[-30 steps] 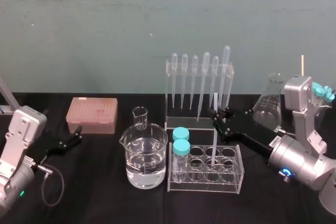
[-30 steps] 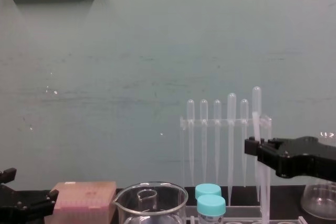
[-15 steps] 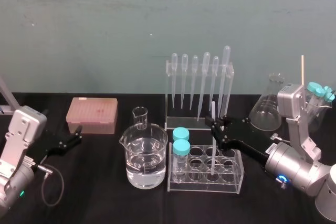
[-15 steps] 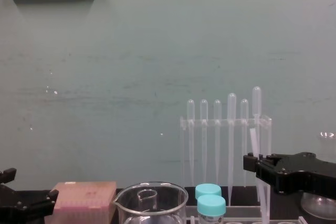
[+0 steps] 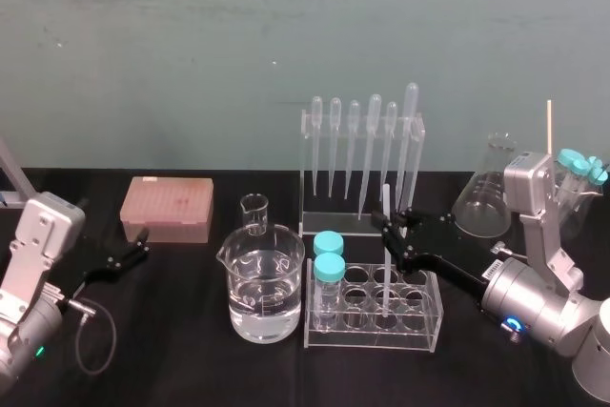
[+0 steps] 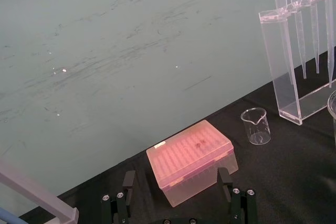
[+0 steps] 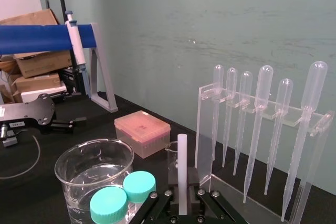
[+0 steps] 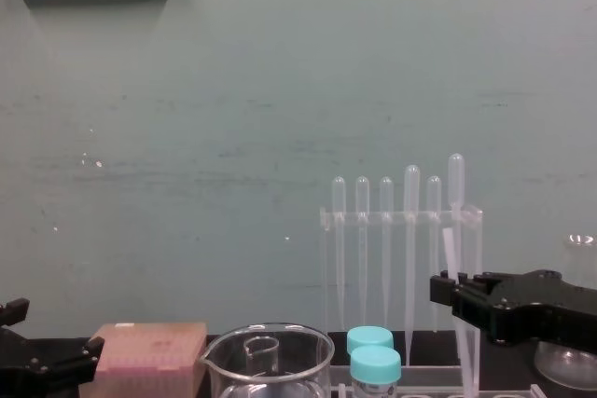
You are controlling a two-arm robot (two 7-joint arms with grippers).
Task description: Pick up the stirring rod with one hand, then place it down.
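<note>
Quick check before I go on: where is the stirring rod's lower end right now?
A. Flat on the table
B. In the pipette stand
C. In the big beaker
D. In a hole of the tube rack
D: in the head view the rod stands upright with its lower end down in a hole of the tube rack, and the right hand is at its mid-height.
</note>
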